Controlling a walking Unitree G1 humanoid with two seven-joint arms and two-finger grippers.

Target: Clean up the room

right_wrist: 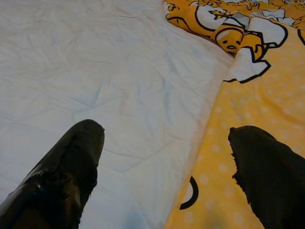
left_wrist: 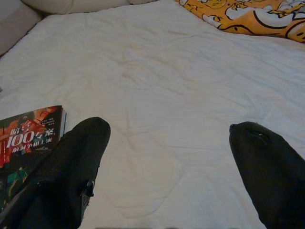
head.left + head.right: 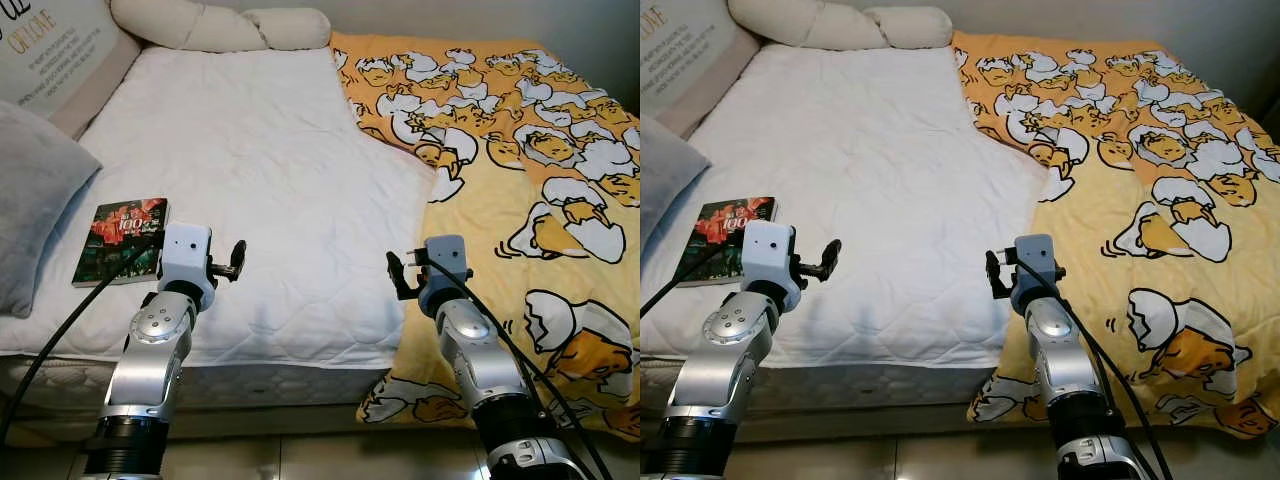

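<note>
A dark book [image 3: 122, 240] with a red cover picture lies on the white mattress [image 3: 260, 170] near its front left edge, also seen as the book [image 2: 28, 143]. My left gripper [image 3: 236, 260] hovers open just right of the book, its fingers [image 2: 81, 162] spread above the sheet. A yellow blanket [image 3: 520, 170] with a cartoon egg print covers the bed's right side and hangs over the front edge. My right gripper [image 3: 397, 274] is open above the blanket's left edge [image 1: 209, 143], holding nothing.
A grey pillow [image 3: 30, 190] lies at the left edge beside the book. Cream pillows [image 3: 220, 25] and a printed cushion [image 3: 50, 50] sit at the head. The bed's front edge [image 3: 250, 375] is close before me, tiled floor below.
</note>
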